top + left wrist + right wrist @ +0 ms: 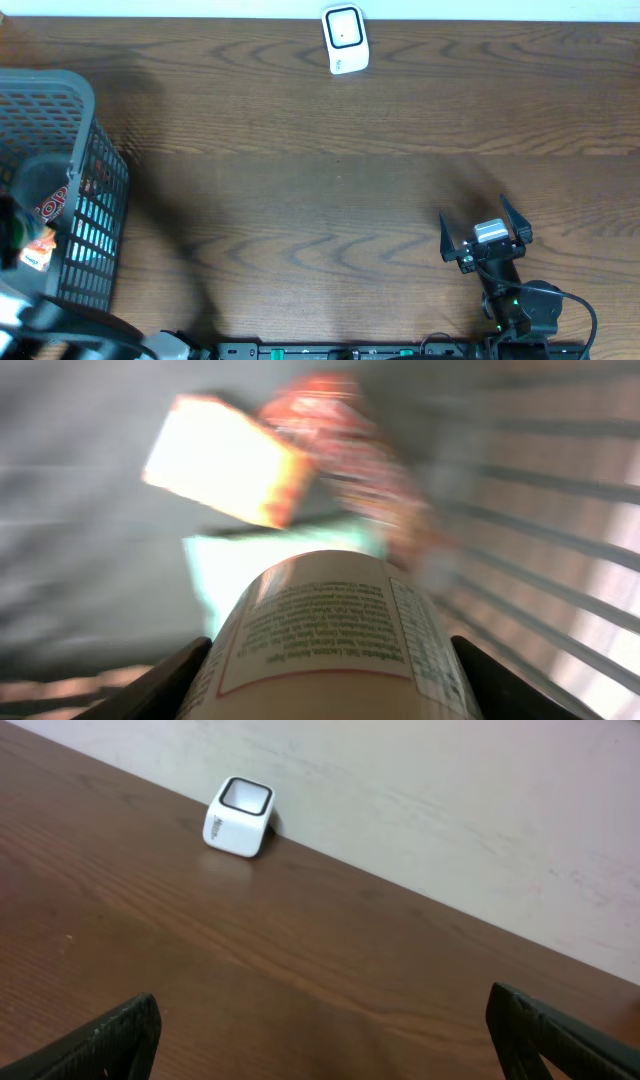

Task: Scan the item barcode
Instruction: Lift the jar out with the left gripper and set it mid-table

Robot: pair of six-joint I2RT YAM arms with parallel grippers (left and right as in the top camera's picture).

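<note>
Stood at pick-up, with left gripper (335,695) clamped on the labelled container (330,625) above the basket (60,88) at the desk's left edge and right gripper (472,215) gaping near the front edge, and probably next called for carrying toward the back-edge scanner (345,40).

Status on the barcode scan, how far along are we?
Done: the left end effector is up above the grey basket and looks closed on a labelled container. In hand: the pick, with the container now out of the basket. Left: carry it to the white scanner at the table's far edge and present the barcode. The right end effector sits open and empty.
</note>
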